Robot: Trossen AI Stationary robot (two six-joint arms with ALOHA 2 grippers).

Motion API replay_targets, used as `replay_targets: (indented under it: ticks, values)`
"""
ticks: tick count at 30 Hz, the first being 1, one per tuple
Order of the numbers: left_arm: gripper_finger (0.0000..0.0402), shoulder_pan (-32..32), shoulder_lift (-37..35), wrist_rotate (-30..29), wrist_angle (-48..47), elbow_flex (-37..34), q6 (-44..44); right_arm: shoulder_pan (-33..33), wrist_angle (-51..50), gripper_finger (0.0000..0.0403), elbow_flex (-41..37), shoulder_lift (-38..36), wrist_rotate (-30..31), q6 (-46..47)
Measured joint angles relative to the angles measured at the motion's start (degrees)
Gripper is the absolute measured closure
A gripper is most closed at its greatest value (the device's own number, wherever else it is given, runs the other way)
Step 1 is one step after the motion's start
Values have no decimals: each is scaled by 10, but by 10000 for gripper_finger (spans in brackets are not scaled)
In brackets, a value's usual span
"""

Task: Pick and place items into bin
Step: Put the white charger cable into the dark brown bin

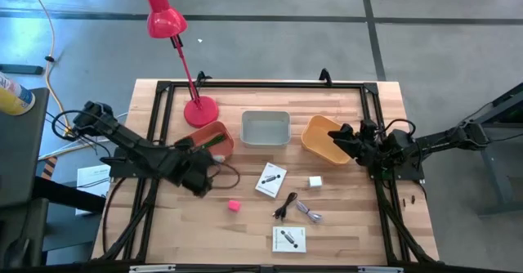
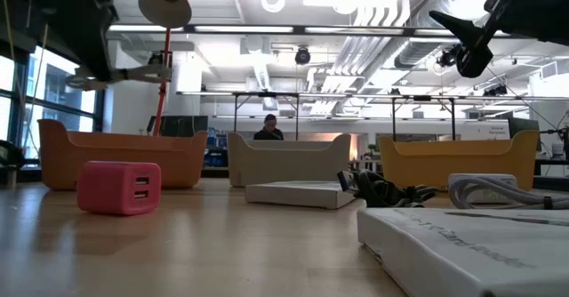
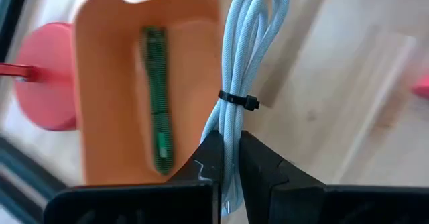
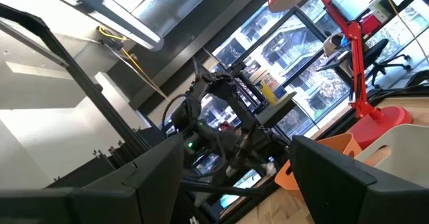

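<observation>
My left gripper (image 1: pixel 204 179) hangs beside the near edge of the orange bin (image 1: pixel 204 132), shut on a pale blue coiled cable (image 3: pixel 244 43) tied with a black zip tie. A green bundled cable lies inside that bin. On the table rest a pink block (image 1: pixel 234 205), a white block (image 1: pixel 315 181), two white packets (image 1: pixel 270 179) (image 1: pixel 288 239), a black cable (image 1: pixel 286 203) and a silvery cable (image 1: pixel 310 213). My right gripper (image 4: pixel 228 184) waits open above the yellow bin (image 1: pixel 315 130). My left gripper pinches the coiled cable bundle between its two fingers, on the strands just below the zip tie (image 3: pixel 230 140). The fingers slant downward and the bundle sticks out ahead of their tips along them. The bundle is lifted clear, over the wood next to the orange bin's rim.
A grey bin (image 1: pixel 265 127) stands between the orange and yellow bins at the table's far side. A red desk lamp (image 1: pixel 163 15) has its base (image 1: pixel 200 109) just behind the orange bin. A black frame (image 1: pixel 261 85) runs around the tabletop.
</observation>
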Motion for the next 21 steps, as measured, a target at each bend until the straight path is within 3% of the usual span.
replay_targets:
  ticks: [14, 21]
  values:
    - [380, 214, 4, 19, 8, -26, 190, 0, 0, 144, 0, 0, -3, 4]
    - [355, 254, 5, 74, 54, -82, 205, 0, 3, 144, 0, 0, -15, 9]
